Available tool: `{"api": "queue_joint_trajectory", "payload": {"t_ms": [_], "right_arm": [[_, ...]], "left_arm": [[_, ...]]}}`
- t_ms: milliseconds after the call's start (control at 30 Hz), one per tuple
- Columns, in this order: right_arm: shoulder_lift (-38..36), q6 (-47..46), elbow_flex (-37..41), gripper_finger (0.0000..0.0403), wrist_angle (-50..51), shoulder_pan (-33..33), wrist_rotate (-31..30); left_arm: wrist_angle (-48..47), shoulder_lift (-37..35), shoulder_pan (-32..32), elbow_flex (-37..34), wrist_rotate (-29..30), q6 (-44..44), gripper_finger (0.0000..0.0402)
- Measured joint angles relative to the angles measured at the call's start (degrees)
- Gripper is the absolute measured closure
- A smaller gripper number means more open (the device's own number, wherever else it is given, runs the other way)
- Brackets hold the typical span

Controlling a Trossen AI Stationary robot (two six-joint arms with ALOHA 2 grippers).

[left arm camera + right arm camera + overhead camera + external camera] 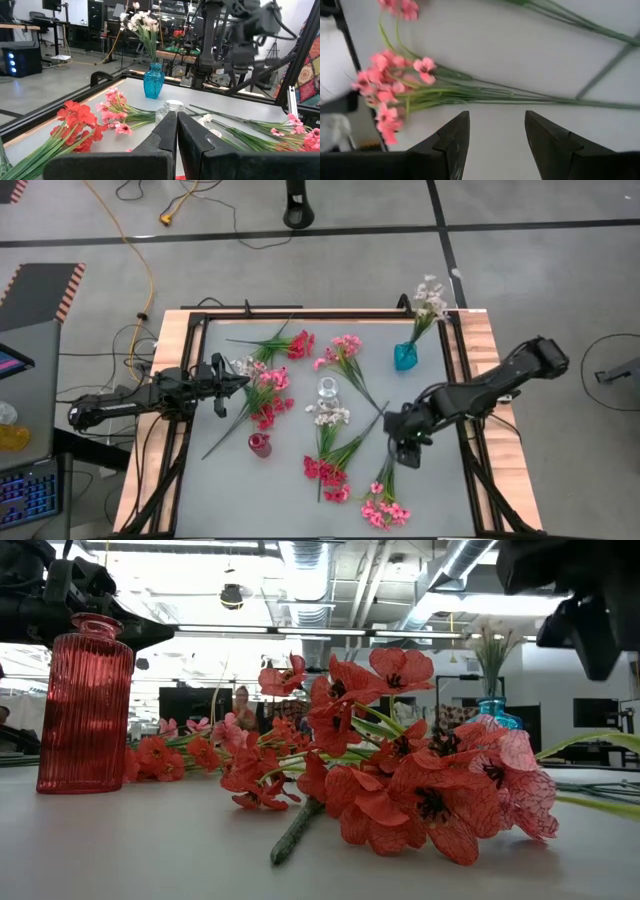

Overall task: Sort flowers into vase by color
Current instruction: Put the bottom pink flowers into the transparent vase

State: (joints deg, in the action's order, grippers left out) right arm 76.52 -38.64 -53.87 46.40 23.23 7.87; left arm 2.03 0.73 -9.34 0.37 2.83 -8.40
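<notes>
Sprigs lie scattered on the grey table: red [300,343], pink [345,350], a pink and red bunch [270,395], white [330,417], red [325,470] and pink [385,508]. A blue vase [405,357] holds white blossoms. A clear vase [327,388] and a red vase [259,444] stand mid-table. My left gripper [238,376] [176,135] is shut and hovers by the pink and red bunch. My right gripper [405,444] [497,135] is open, pointing down over the stems [520,97] of the near pink sprig.
A black frame [455,380] borders the grey table, with wooden strips outside it. In the low view the red vase [85,705] stands left of the near red sprig [400,780]. Bare table shows at the near left [230,500] and near right [440,490].
</notes>
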Motion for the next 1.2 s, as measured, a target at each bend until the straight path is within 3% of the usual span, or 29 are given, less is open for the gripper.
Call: {"api": "queue_joint_trajectory", "payload": {"t_ms": [533, 633, 867, 1200], "right_arm": [[14.5, 32.7, 0.0, 0.0186, -6.1, 5.0, 0.8], [16.6, 36.9, 0.0, 0.0186, -6.1, 4.9, -1.6], [18.5, 43.4, 0.0, 0.0186, -6.1, 4.9, -5.0], [18.5, 43.8, 1.4, 0.0192, -5.6, 4.8, -5.2]], "left_arm": [[0.0, 0.0, 0.0, 0.0, 0.0, 0.0, 0.0401], [0.0, 0.0, 0.0, 0.0, 0.0, 0.0, 0.0401], [0.0, 0.0, 0.0, 0.0, 0.0, 0.0, 0.0401], [0.0, 0.0, 0.0, 0.0, 0.0, 0.0, 0.0401]]}}
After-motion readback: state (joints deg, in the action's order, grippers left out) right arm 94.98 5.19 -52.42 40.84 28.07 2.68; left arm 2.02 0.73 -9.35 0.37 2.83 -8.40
